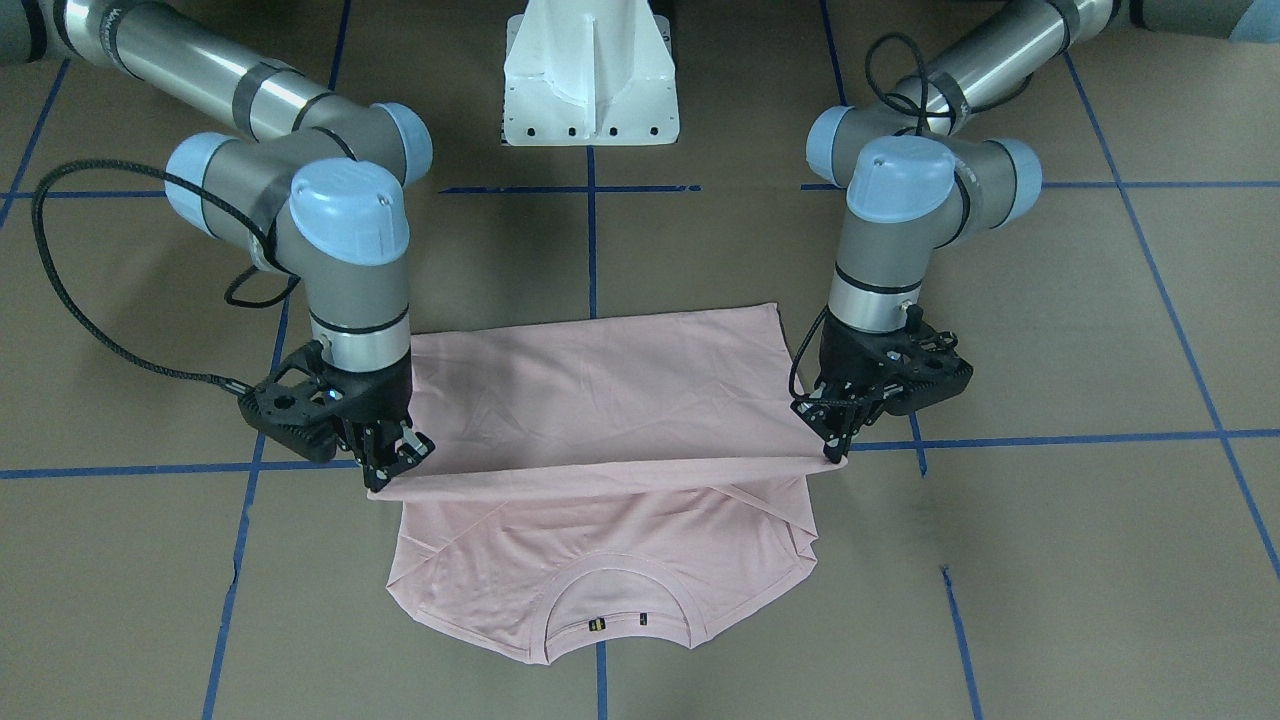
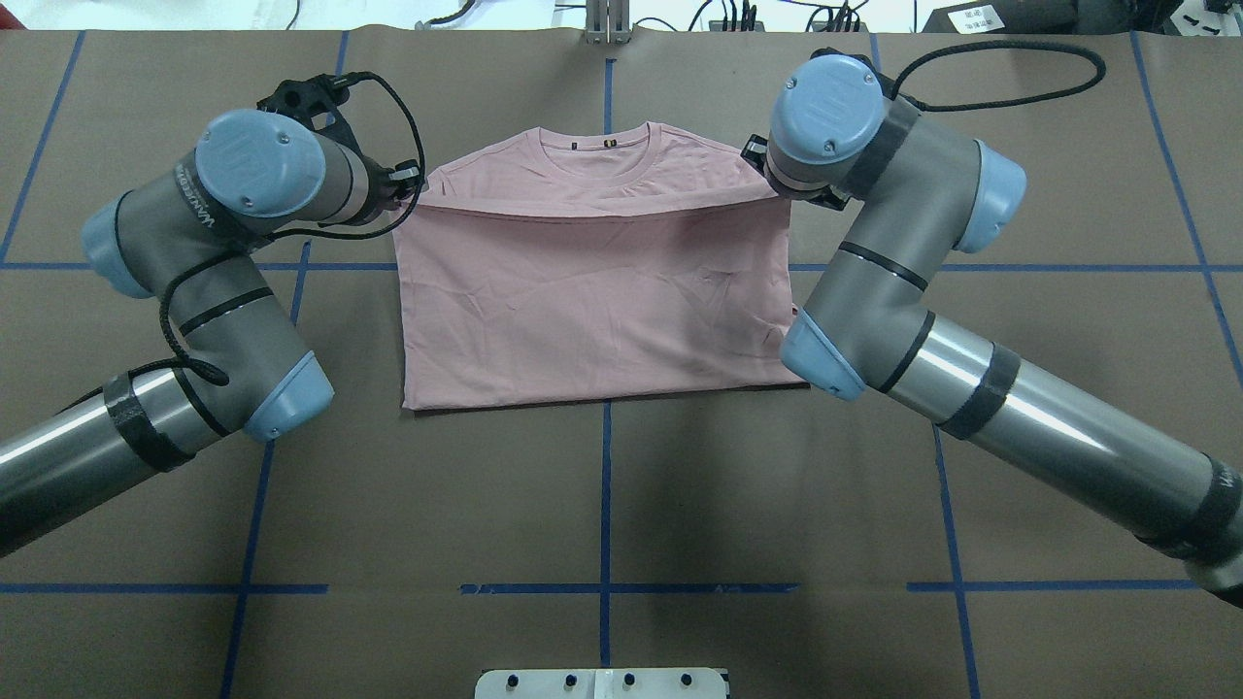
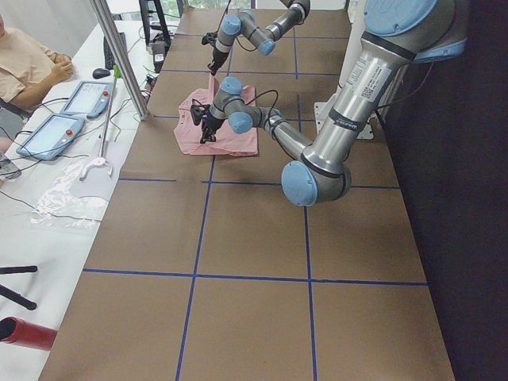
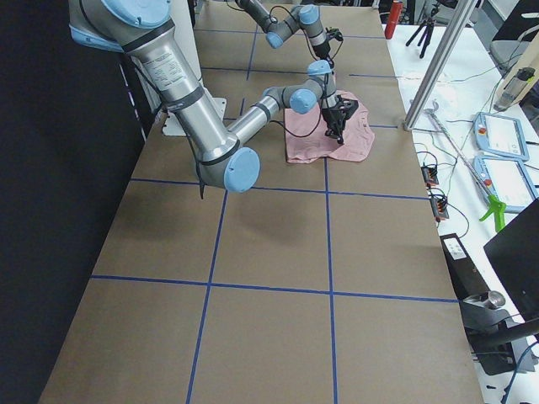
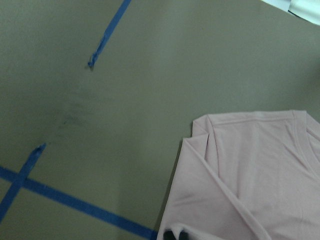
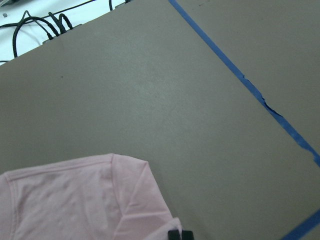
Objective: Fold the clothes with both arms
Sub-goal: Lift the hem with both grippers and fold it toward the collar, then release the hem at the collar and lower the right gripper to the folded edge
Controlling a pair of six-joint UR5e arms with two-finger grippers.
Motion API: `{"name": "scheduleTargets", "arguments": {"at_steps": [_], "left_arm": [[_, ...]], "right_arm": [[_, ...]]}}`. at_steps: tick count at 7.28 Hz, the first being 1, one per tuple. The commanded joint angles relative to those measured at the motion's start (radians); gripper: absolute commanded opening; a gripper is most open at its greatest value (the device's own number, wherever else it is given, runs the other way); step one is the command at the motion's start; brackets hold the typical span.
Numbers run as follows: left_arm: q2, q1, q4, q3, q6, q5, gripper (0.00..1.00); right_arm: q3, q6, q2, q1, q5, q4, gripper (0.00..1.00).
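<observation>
Two T-shirt (image 1: 600,390) corners gripped: left pincer (image 1: 836,455), right pincer (image 1: 388,474)

Pale lettering (image 2: 193,201) along left arm (image 2: 228,320) near wrist: I can't resolve letters. Similar print (image 4: 171,64) on right arm (image 4: 189,101), unreadable too. Black neck tag (image 1: 596,625) with yellow marks inside T-shirt (image 1: 600,400) collar: too small to read. Nothing legible for me anywhere on this feed.

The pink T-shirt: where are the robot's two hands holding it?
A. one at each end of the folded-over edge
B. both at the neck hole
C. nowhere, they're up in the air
A: the left hand and right hand each pinch one end of the folded-over edge of the T-shirt, short of the collar.
</observation>
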Motion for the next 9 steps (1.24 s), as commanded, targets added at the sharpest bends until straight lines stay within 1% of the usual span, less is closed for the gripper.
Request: {"name": "scheduleTargets", "arguments": {"at_steps": [1, 2, 3, 4, 7, 8, 9], "left_arm": [[-0.055, -0.001, -0.093, 0.137, 0.001, 0.022, 0.0], [-0.084, -0.001, -0.124, 0.202, 0.003, 0.025, 0.0], [-0.092, -0.001, -0.17, 0.242, 0.008, 0.054, 0.0], [-0.096, -0.001, -0.187, 0.257, 0.008, 0.056, 0.0], [-0.098, -0.001, -0.203, 0.257, 0.005, 0.049, 0.01], [-0.092, -0.003, -0.25, 0.262, 0.006, 0.048, 0.11], [-0.093, -0.003, -0.259, 0.27, 0.005, 0.046, 0.2]], "right_arm": [[-0.208, -0.008, 0.086, 0.017, 0.0, 0.123, 0.0], [-0.253, -0.014, 0.106, 0.018, 0.0, 0.14, 0.0], [-0.328, -0.017, 0.12, 0.018, -0.003, 0.213, 0.0], [-0.336, -0.017, 0.12, 0.017, -0.002, 0.223, 0.0], [-0.342, -0.018, 0.12, 0.017, -0.003, 0.226, 0.0], [-0.342, -0.018, 0.117, 0.02, -0.003, 0.229, 0.0], [-0.335, -0.018, 0.12, 0.02, -0.003, 0.23, 0.57]]}}
